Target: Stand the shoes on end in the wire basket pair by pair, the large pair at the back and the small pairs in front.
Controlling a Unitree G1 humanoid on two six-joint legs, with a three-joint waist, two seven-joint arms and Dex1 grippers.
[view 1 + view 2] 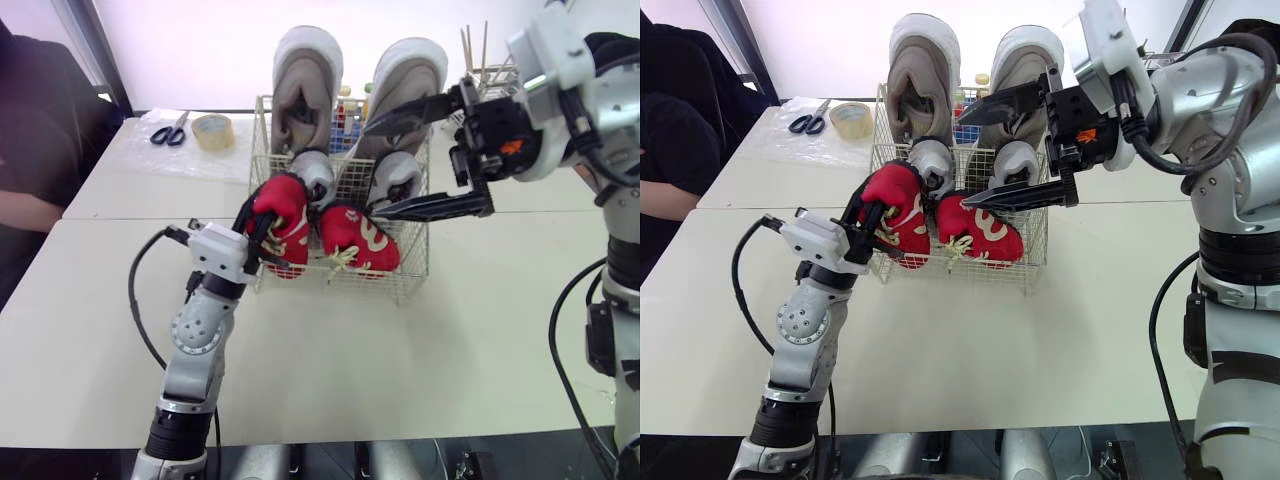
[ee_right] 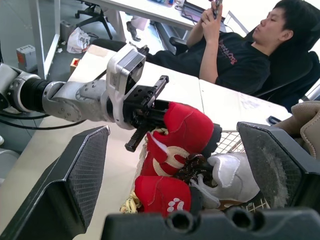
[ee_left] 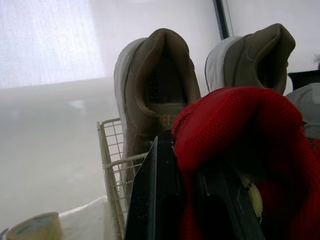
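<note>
Red shoe (image 1: 283,212): 7 o'clock corner of wire basket (image 1: 412,262); long axis near upright.
Left gripper (image 1: 262,225): jaws clenched on red shoe.
Large pair (image 1: 305,85): 12 o'clock, heels up.
Right gripper (image 1: 372,168): 3 o'clock, jaws released wide.
</note>
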